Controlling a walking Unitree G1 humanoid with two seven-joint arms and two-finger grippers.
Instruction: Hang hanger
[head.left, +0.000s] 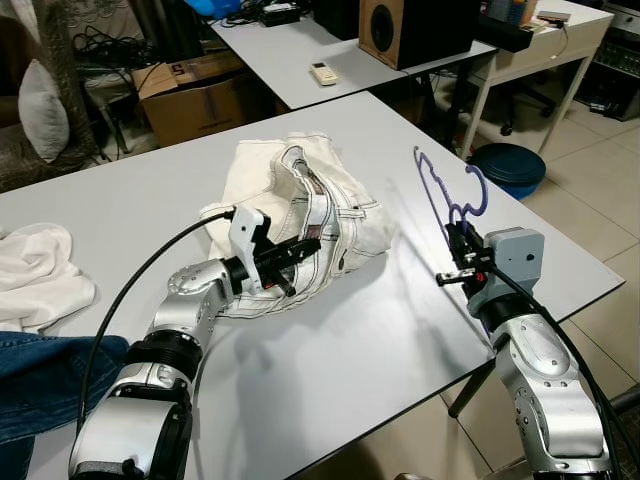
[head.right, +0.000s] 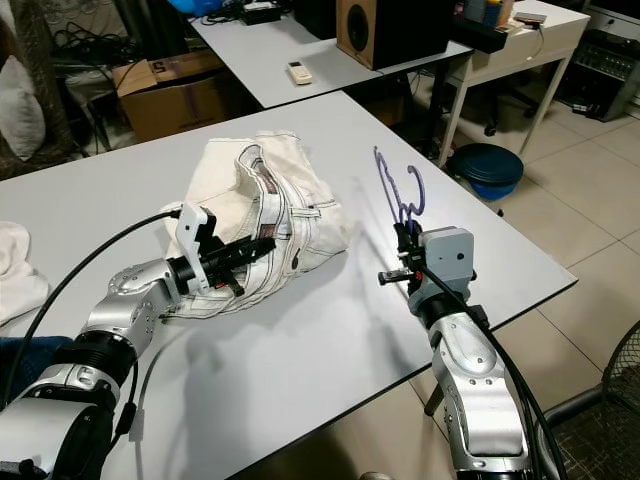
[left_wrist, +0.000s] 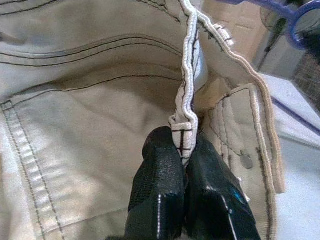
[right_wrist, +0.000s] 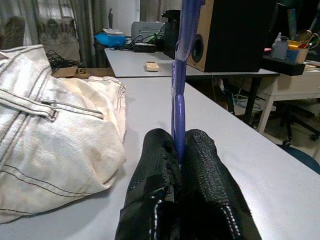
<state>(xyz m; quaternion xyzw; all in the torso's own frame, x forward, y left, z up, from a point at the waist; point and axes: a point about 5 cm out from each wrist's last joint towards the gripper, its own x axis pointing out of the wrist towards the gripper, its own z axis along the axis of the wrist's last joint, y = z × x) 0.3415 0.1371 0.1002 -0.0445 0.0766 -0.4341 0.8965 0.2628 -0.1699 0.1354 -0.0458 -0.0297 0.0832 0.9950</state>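
Observation:
A pair of cream-white jeans (head.left: 290, 210) lies crumpled in the middle of the white table (head.left: 330, 380). My left gripper (head.left: 305, 245) is shut on a belt loop of the waistband (left_wrist: 183, 131). A thin purple hanger (head.left: 450, 195) stands upright over the table's right side. My right gripper (head.left: 458, 240) is shut on its neck, with the fingers (right_wrist: 160, 170) pinching the hanger (right_wrist: 180, 75). The hanger stands apart from the jeans, to their right.
A white cloth (head.left: 35, 275) and blue denim (head.left: 40, 385) lie at the table's left. Behind stand a second table with a remote (head.left: 323, 72) and a speaker (head.left: 415, 28), plus a cardboard box (head.left: 190, 90). A dark blue round object (head.left: 510, 165) sits on the floor at right.

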